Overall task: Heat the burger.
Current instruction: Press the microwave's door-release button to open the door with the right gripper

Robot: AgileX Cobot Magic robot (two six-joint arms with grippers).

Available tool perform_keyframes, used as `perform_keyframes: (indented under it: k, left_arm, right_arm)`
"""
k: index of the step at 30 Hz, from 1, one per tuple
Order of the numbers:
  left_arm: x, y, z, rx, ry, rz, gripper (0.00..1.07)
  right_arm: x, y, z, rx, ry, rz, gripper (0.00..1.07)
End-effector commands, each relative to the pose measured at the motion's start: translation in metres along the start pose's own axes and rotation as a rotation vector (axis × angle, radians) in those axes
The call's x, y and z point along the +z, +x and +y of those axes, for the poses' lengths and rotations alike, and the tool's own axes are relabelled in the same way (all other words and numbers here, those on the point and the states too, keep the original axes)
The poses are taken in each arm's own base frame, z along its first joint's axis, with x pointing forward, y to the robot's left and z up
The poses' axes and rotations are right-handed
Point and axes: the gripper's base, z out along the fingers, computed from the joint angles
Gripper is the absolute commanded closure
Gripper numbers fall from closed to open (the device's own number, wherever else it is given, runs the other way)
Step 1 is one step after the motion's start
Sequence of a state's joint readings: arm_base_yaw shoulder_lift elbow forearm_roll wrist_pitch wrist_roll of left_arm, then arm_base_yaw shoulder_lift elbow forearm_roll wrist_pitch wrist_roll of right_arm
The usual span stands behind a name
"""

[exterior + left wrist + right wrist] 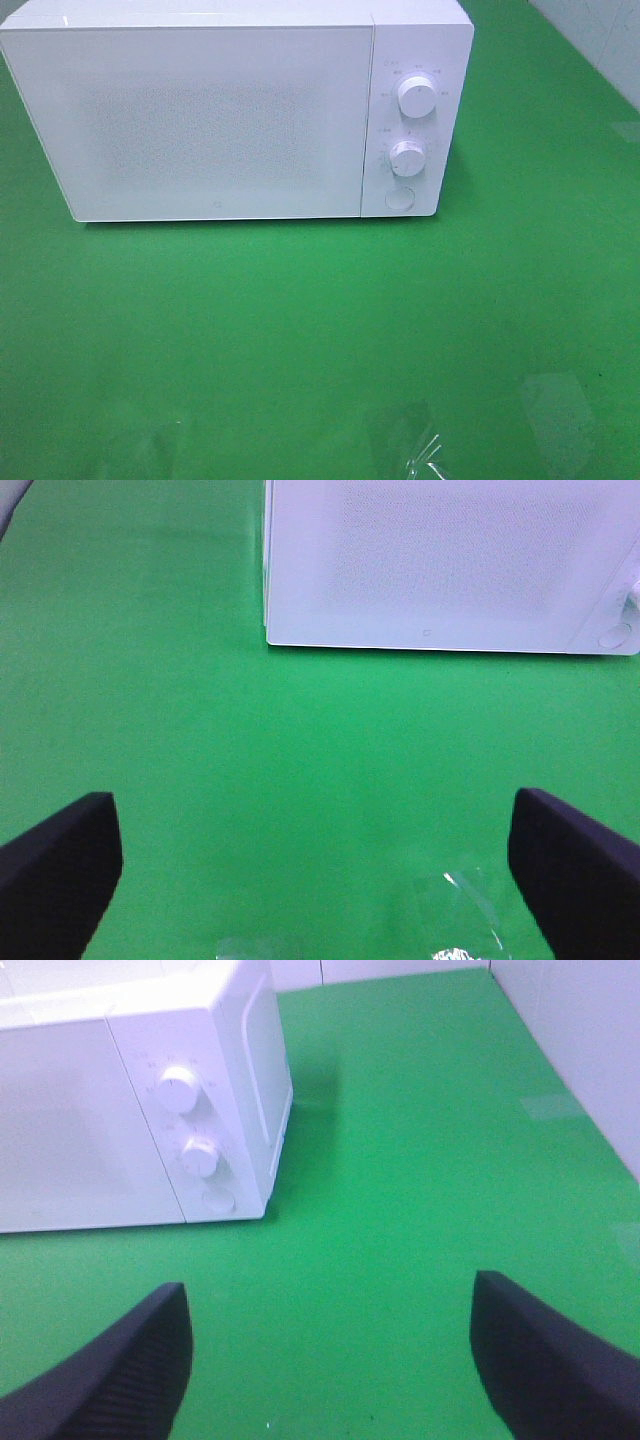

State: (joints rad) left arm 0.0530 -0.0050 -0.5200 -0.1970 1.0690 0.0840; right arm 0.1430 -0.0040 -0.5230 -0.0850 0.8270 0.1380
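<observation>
Left end effector [318,865]: the dark fingers [60,865] stand wide apart with nothing between them, only green tabletop [300,330] beneath; open and empty. A scrap of clear film [455,910] lies flat on the tabletop close below it, nearer one finger than the other. Ahead of it and well apart stands the white microwave [220,120], its door [200,125] shut flush; the frosted panel shows nothing of the inside. The burger is in no view: not on the tabletop, not in either end effector. Whether it sits behind the shut door I cannot tell, so its look cannot be recorded here. The control panel carries an upper knob [416,96], a lower knob [407,158] and a round button [401,198] beneath them, none of them touched. Right end effector [330,1360]: fingers spread, empty, the panel ahead of it and off toward the other arm's side, well apart. Judgement on the step: approach stage, no contact with anything. The right end effector is better placed for the next move, which calls for closing the gap to the panel. If the burger is inside, it must pinch and turn a knob, so the fingers must narrow to knob width. If not, the button, probably the door release, comes first.
</observation>
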Motion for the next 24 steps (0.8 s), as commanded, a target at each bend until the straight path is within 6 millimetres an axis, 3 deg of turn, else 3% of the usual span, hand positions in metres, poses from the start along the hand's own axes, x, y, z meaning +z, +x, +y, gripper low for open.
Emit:
perform_keyframes:
  k: [1, 13, 24]
  left_arm:
    - [-0.002, 0.001, -0.001, -0.003, 0.011, -0.02, 0.09]
    - [-0.002, 0.001, -0.001, -0.003, 0.011, -0.02, 0.09]
    - [-0.002, 0.001, -0.001, -0.003, 0.011, -0.02, 0.09]
  right_arm:
    - [0.008, -0.014, 0.002, -0.019, -0.002, -0.067, 0.35]
    - [0.061, -0.036, 0.007, -0.051, -0.008, -0.03, 0.35]
    - [0.113, -0.041, 0.013, -0.065, -0.024, 0.023, 0.35]
